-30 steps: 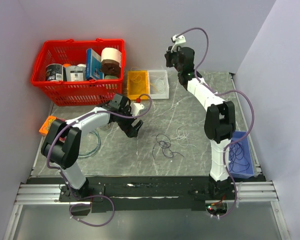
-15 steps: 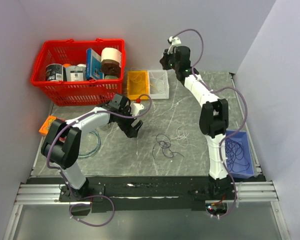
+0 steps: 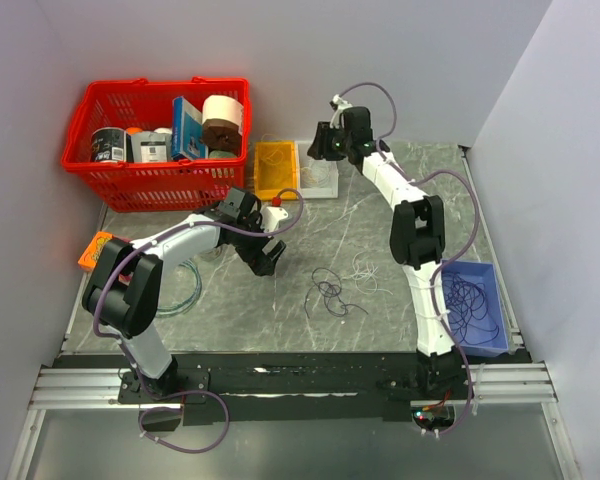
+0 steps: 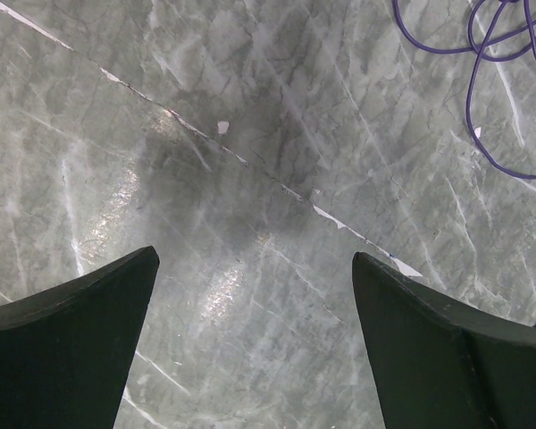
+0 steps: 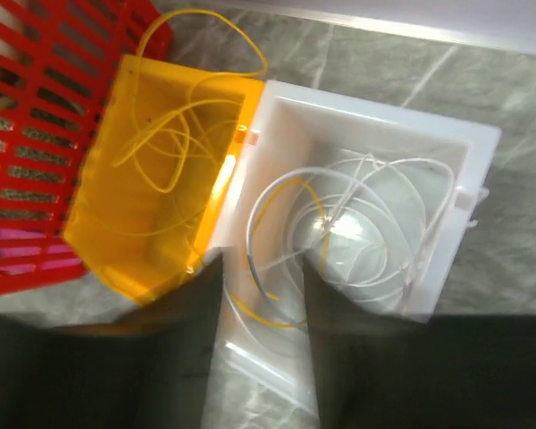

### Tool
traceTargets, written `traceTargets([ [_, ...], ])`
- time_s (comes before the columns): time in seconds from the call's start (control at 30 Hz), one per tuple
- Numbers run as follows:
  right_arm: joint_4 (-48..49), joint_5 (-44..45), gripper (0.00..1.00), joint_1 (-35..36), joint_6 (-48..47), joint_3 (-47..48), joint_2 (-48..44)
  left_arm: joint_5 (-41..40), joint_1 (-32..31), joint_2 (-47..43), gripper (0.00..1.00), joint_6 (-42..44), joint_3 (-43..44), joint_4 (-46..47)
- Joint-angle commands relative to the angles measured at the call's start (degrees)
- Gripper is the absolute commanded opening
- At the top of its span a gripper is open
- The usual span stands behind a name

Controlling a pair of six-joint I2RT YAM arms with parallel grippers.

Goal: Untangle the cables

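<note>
A tangle of dark purple cables (image 3: 330, 291) and thin pale ones (image 3: 366, 270) lies mid-table. The purple cable (image 4: 503, 36) also shows at the top right of the left wrist view. My left gripper (image 3: 268, 258) (image 4: 255, 259) hovers low over bare table left of the tangle, open and holding nothing. My right gripper (image 3: 320, 143) (image 5: 259, 266) hangs over the white bin (image 3: 323, 185) (image 5: 469, 143) at the back, open. Pale cables (image 5: 375, 223) and one yellow-orange wire (image 5: 266, 223) lie coiled in that bin below the jaws. Yellow wires (image 5: 174, 143) lie in the yellow bin (image 3: 276, 168) (image 5: 98, 232).
A red basket (image 3: 80, 125) of packages stands at the back left. A blue bin (image 3: 488, 345) at the right edge holds dark cables. A teal coiled hoop (image 3: 183, 285) and a small orange item (image 3: 93, 248) lie at the left, beside my left arm.
My right arm swung left and down from high at the back to over the white bin, and its jaws went from shut to open. The left arm stayed put.
</note>
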Motion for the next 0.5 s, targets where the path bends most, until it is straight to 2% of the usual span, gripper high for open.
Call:
traceTargets([
  [0.0, 2.56, -2.15, 0.64, -1.16, 0.84, -2.38, -6.18, 0.92, 0.24, -0.07, 0.96, -0.55, 0.93, -0.10],
  [0.03, 1.78, -1.79, 0.74, -1.07, -0.39, -2.38, -7.06, 0.92, 0.24, 0.02, 0.96, -0.55, 1.10, -0.18],
  [0.1, 0.64, -0.56, 0.83, -1.07, -1.63, -1.77, -9.52, 1.01, 0.24, 0.11, 0.96, -0.63, 1.36, -0.27],
  [0.13, 0.28, 0.14, 0.97, -1.07, -2.94, -1.68, -10.48, 1.27, 0.24, 0.20, 0.96, -0.55, 1.37, -0.27],
  [0.17, -0.42, 0.41, 1.00, -1.07, -3.65, -1.85, -12.41, 1.27, 0.24, 0.20, 0.96, -0.72, 1.45, -0.27],
  [0.33, -5.42, 5.67, 1.00, -1.07, -6.20, -6.49, -20.50, 1.10, 0.24, 0.11, 0.96, -0.90, 1.45, -0.27],
  [0.4, -9.36, 11.81, 1.00, -0.98, -5.59, -10.01, -26.47, 1.36, 0.24, -0.50, 0.96, -0.90, 0.93, 0.08],
  [0.47, -11.05, 19.52, 1.00, -0.80, -4.97, -17.99, -33.73, 1.79, 0.24, -1.20, 0.96, -0.99, 0.32, 0.95],
])
